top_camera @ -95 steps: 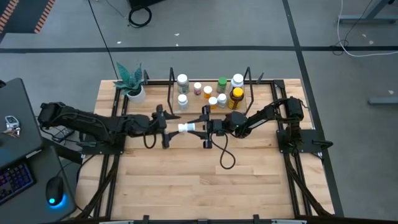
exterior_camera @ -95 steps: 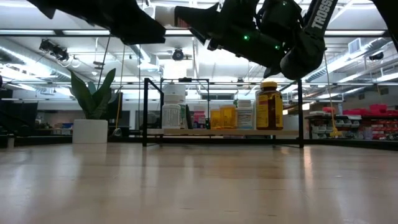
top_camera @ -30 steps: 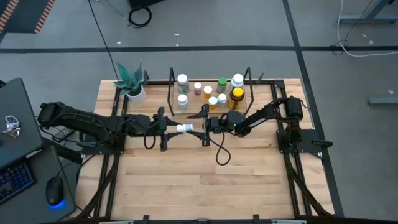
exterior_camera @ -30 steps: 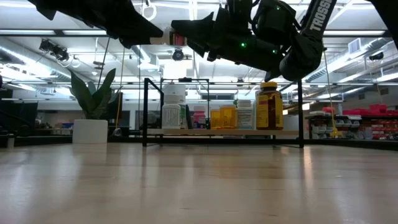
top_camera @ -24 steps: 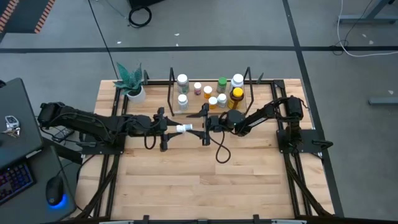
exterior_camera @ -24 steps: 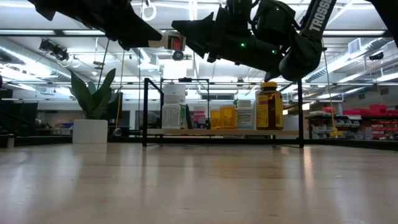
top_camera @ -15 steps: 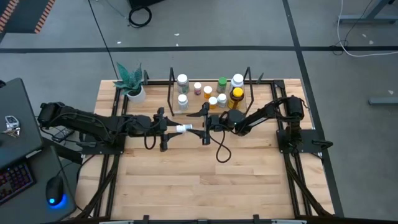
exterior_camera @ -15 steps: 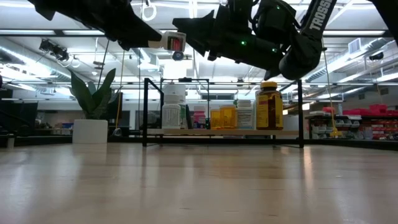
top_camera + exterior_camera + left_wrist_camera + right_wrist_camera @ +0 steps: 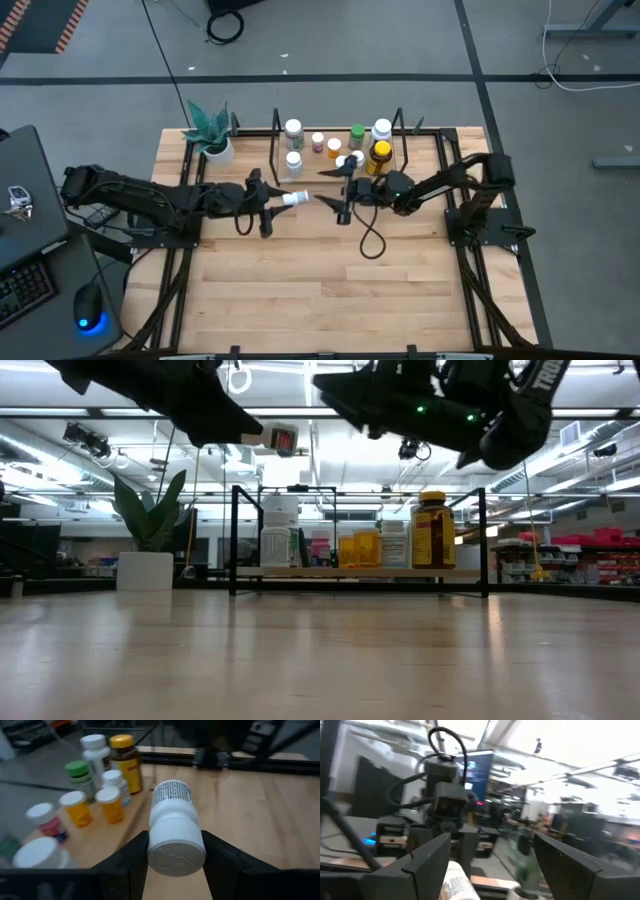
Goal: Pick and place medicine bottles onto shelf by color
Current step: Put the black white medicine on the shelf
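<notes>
My left gripper (image 9: 283, 198) is shut on a white medicine bottle (image 9: 293, 198) above the table, just in front of the shelf's left part; the bottle also shows in the left wrist view (image 9: 172, 815) and the low view (image 9: 283, 437). My right gripper (image 9: 335, 195) is open and empty, a little to the bottle's right, its fingers (image 9: 427, 865) wide apart. The shelf (image 9: 310, 162) stands at the table's far middle. On its board (image 9: 360, 573) stand white, pink, orange and green bottles and the amber bottle (image 9: 379, 155). My left gripper pinches the white bottle at its cap end (image 9: 175, 851) between its two fingers (image 9: 131, 862). The fingers come level from the table's left and lie along the bottle. The bottle lies level, lifted clear of the table, with its base pointing toward the right arm.
A white plant pot (image 9: 217, 150) stands at the far left, beside the shelf. The shelf's black wire uprights (image 9: 235, 540) rise at its ends. A loose black cable (image 9: 372, 240) hangs from the right arm over the table's middle. The near half of the tabletop (image 9: 330, 300) is bare wood.
My right gripper has drawn back from the white bottle toward the table's right edge, leaving a gap. My left gripper keeps hold of the bottle and has hardly moved.
</notes>
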Controlling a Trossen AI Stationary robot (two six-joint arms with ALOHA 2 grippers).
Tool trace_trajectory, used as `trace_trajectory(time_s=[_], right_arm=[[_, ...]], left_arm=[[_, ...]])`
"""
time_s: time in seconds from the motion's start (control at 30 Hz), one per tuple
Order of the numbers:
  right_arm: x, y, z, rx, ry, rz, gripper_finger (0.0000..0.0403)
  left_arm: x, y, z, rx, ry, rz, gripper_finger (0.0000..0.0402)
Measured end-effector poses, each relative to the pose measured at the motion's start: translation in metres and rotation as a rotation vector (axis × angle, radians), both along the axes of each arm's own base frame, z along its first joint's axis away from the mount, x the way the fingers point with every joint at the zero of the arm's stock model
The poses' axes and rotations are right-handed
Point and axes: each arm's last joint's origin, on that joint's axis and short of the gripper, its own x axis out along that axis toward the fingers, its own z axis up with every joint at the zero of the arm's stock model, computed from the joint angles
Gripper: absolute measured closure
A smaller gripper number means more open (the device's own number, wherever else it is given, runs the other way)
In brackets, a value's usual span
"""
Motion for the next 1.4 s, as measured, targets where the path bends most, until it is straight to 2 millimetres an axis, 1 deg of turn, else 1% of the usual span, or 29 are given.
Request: trace_trajectory(time_s=[0.1, 0.17, 0.23, 0.33, 0.4, 0.5, 0.63, 0.7, 0.83, 0.97, 1.1, 1.23, 1.4], right_arm=[[-0.014, -0.003, 0.005, 0.018, 0.014, -0.057, 0.0109], [-0.020, -0.005, 0.009, 0.028, 0.034, -0.083, 0.0109], [-0.025, -0.009, 0.013, 0.040, 0.067, -0.109, 0.0109], [-0.029, -0.017, 0.021, 0.050, 0.144, -0.143, 0.0109], [-0.032, -0.022, 0.030, 0.067, 0.196, -0.159, 0.0110], [-0.043, -0.025, 0.045, 0.081, 0.234, -0.175, 0.0111], [-0.063, -0.022, 0.061, 0.064, 0.295, -0.182, 0.0112], [-0.076, -0.021, 0.069, 0.063, 0.329, -0.190, 0.0112], [-0.104, -0.019, 0.087, 0.059, 0.335, -0.197, 0.0112], [-0.130, -0.015, 0.101, 0.029, 0.314, -0.194, 0.0112], [-0.148, -0.011, 0.109, -0.004, 0.306, -0.187, 0.0112], [-0.161, -0.010, 0.112, -0.003, 0.313, -0.193, 0.0112], [-0.167, -0.009, 0.111, 0.004, 0.342, -0.191, 0.0112]], left_arm=[[0.005, 0.012, -0.002, -0.006, 0.022, 0.056, 0.0236], [0.013, 0.020, 0.000, -0.013, 0.053, 0.066, 0.0235], [0.026, 0.030, 0.003, -0.017, 0.089, 0.068, 0.0236], [0.048, 0.047, 0.004, 0.005, 0.217, 0.091, 0.0236], [0.063, 0.060, 0.008, 0.022, 0.299, 0.113, 0.0235], [0.082, 0.077, 0.010, 0.028, 0.433, 0.133, 0.0236], [0.107, 0.093, 0.011, 0.017, 0.568, 0.116, 0.0235], [0.119, 0.100, 0.009, 0.019, 0.620, 0.111, 0.0234], [0.140, 0.113, 0.005, 0.003, 0.698, 0.121, 0.0236], [0.153, 0.124, 0.001, -0.012, 0.775, 0.129, 0.0237], [0.161, 0.134, -0.002, -0.033, 0.837, 0.139, 0.0234], [0.171, 0.145, -0.003, -0.053, 0.900, 0.148, 0.0235], [0.180, 0.155, 0.005, -0.054, 0.997, 0.125, 0.0237]])
